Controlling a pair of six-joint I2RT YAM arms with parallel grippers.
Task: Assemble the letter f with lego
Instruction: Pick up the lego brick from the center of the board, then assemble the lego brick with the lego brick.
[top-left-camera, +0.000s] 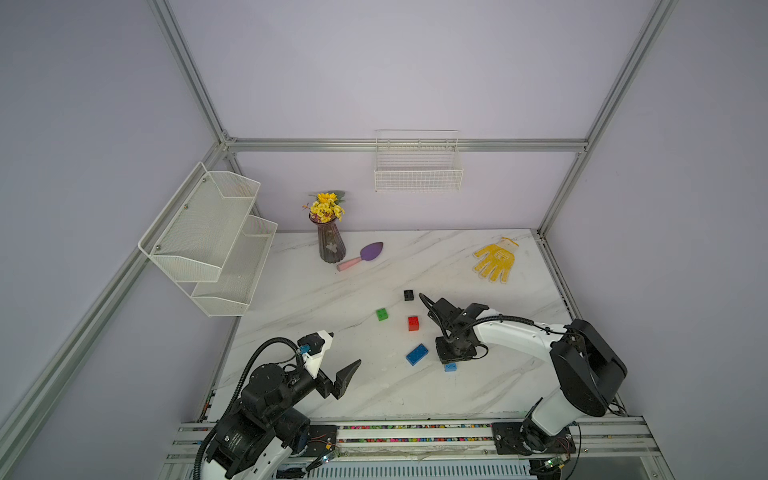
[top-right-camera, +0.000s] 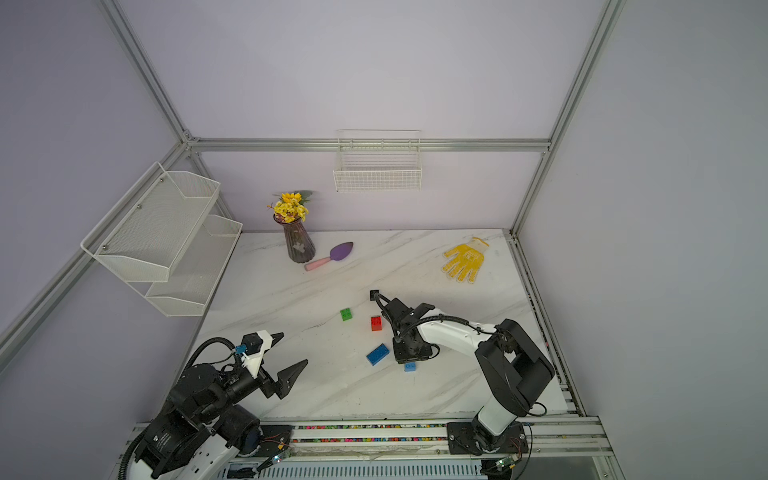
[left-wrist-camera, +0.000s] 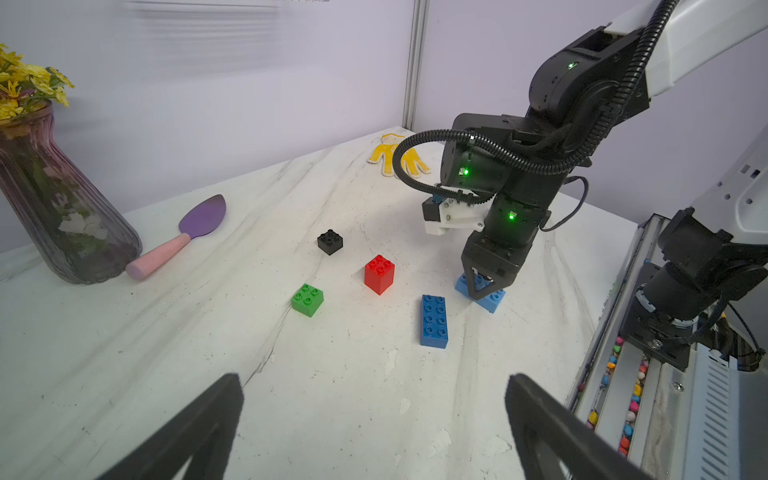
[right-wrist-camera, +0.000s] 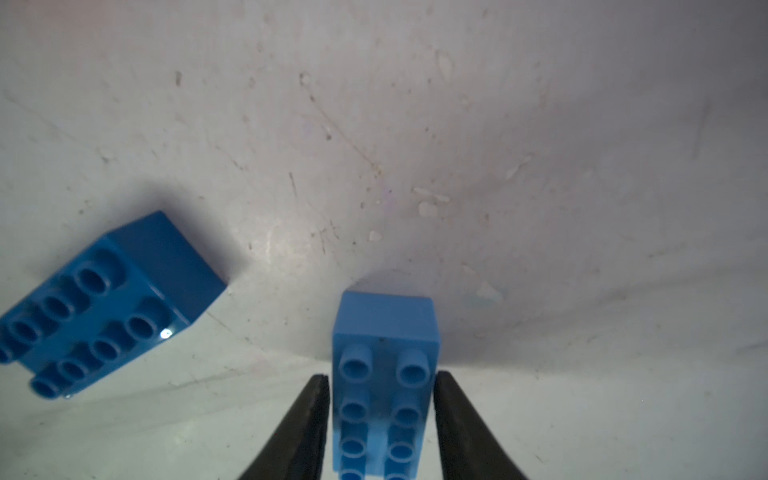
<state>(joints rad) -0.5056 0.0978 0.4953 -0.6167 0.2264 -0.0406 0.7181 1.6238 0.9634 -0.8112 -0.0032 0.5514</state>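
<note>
On the marble table (top-left-camera: 332, 291) the lego (left-wrist-camera: 379, 274) lies unjoined; right gripper (right-wrist-camera: 381, 375) clamps the light blue brick (right-wrist-camera: 384, 320), left gripper (left-wrist-camera: 374, 376) agape.

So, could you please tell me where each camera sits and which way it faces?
Top views: high, facing down over the table toward the back wall; left arm, right arm, open left pincer show.
Left wrist: on the left arm, facing across the table at the right pincer; its own fingers show.
Right wrist: low, facing down; its fingers grip the light blue brick.
Shared: both wrist views show the dark blue brick.
</note>
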